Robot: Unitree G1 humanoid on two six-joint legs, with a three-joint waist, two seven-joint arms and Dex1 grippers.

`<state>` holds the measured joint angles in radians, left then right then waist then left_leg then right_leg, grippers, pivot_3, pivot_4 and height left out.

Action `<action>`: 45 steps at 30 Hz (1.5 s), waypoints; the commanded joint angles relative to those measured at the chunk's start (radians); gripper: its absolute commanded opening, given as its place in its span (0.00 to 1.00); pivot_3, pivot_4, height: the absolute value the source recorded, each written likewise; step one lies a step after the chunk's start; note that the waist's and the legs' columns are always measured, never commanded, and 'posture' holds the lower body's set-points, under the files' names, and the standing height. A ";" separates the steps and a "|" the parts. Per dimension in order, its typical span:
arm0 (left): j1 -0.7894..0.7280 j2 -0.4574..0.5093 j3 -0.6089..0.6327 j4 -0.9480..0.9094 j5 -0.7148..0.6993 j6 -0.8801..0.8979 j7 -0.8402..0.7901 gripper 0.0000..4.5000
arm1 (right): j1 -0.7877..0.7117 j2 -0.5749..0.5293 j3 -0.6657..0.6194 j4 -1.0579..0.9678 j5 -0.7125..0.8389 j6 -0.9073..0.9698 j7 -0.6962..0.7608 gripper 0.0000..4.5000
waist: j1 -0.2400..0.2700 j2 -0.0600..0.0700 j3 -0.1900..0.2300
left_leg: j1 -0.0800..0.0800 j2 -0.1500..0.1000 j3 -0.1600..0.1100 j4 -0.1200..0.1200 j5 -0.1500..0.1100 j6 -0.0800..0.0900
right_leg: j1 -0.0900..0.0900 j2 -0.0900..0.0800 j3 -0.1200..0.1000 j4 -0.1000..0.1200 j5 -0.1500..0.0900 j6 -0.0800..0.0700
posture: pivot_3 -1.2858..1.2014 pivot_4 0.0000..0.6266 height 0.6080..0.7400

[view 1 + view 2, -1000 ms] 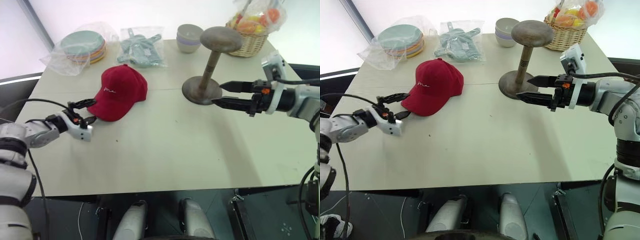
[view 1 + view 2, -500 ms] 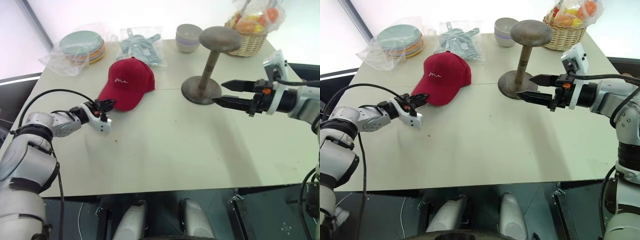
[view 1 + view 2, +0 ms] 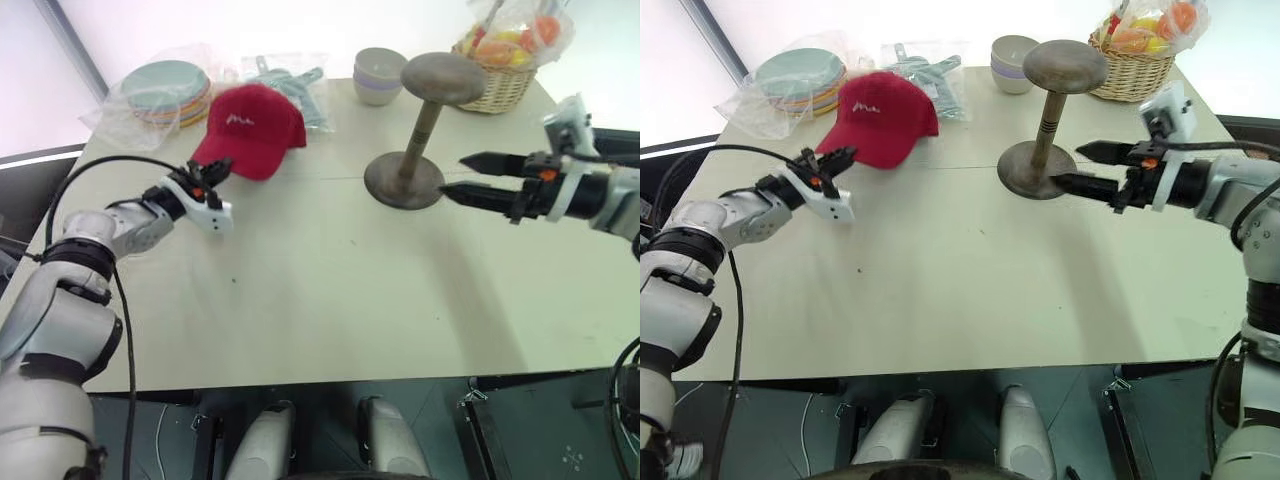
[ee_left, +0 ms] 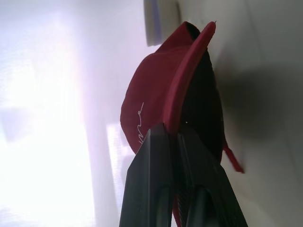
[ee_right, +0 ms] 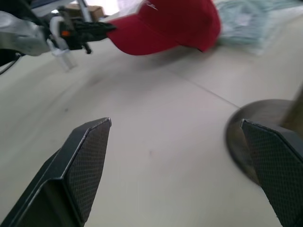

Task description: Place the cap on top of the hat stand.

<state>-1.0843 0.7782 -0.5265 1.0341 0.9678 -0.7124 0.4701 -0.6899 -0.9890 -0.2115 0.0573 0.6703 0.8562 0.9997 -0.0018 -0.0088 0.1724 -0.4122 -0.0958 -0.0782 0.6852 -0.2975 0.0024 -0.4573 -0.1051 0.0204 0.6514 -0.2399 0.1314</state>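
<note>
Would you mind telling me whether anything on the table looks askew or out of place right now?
Only the cap: it hangs tilted above the table, pinched by its brim in the left gripper. The hat stand stands upright and bare.

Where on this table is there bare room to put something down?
The near half of the table, in front of the hat stand and between the two grippers, is bare. The far edge is crowded: bagged plates, a bagged bundle, bowls and a basket.
</note>
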 commanded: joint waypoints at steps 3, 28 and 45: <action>-0.129 -0.050 0.197 -0.361 -0.171 0.231 -0.193 0.01 | -0.063 -0.071 -0.029 0.158 -0.080 -0.134 0.065 1.00 | 0.009 -0.001 0.000 | -0.003 0.000 0.000 0.001 0.000 0.000 | -0.003 0.000 0.000 0.000 0.000 0.000 | 0.52 0.24 1.00; -0.215 -0.636 -0.024 -0.668 0.024 0.794 -0.532 0.01 | -0.085 -0.200 -0.121 0.386 -0.186 -0.295 0.133 1.00 | 0.015 0.000 0.000 | -0.004 -0.001 0.002 0.001 0.000 0.000 | -0.003 0.000 0.003 -0.002 0.001 0.002 | 0.52 0.24 1.00; -0.010 -0.702 -0.105 -0.830 0.036 0.815 -0.723 0.01 | -0.033 -0.184 -0.151 0.347 -0.172 -0.270 0.103 1.00 | 0.016 0.001 -0.001 | -0.003 -0.001 0.002 0.002 0.000 0.000 | -0.003 0.000 0.003 -0.002 0.001 0.002 | 0.52 0.24 1.00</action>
<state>-1.0946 0.0886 -0.6194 0.2602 1.0063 0.0974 -0.2287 -0.7149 -1.1608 -0.3248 0.4338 0.4851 0.5861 1.1050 0.0141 -0.0080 0.1719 -0.4155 -0.0965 -0.0760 0.6870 -0.2974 0.0025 -0.4599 -0.1056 0.0233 0.6499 -0.2388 0.1333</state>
